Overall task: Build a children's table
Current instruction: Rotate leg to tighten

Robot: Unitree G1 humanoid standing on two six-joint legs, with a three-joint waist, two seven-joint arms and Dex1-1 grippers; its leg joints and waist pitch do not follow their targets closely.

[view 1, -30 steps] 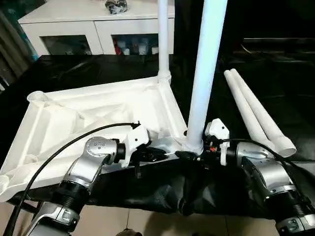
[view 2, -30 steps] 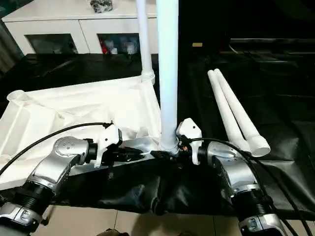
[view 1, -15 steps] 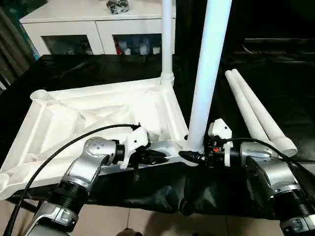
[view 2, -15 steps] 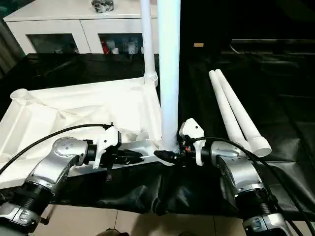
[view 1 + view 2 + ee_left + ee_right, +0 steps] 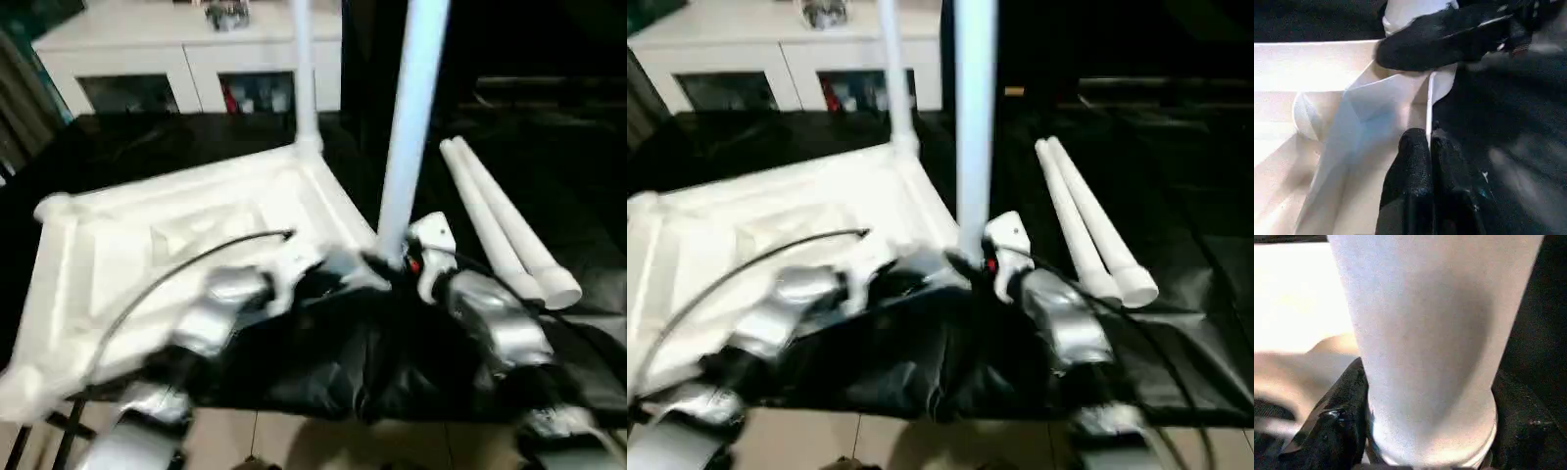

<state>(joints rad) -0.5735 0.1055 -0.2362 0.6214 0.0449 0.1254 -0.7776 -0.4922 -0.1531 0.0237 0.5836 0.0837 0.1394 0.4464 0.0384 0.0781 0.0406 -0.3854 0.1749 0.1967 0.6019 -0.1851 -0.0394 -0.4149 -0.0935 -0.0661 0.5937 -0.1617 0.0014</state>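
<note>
**Two legs seated, two waiting**

The tabletop point(image 5: 176, 235) lay upside down. The left gripper point(image 5: 1429, 147) pinched its thin rim; the right gripper point(image 5: 1425, 440) clasped the near leg point(image 5: 409, 127) low. Spare legs point(image 5: 500, 230) lay at three o'clock. Light, stiff, slippery plastic: likely best gripped near sockets.

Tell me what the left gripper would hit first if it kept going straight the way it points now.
Probably the right gripper's black finger at the base of the near standing leg. The left gripper is shut on the tabletop's thin edge wall, pointing along it toward that corner; depth is uncertain.
</note>
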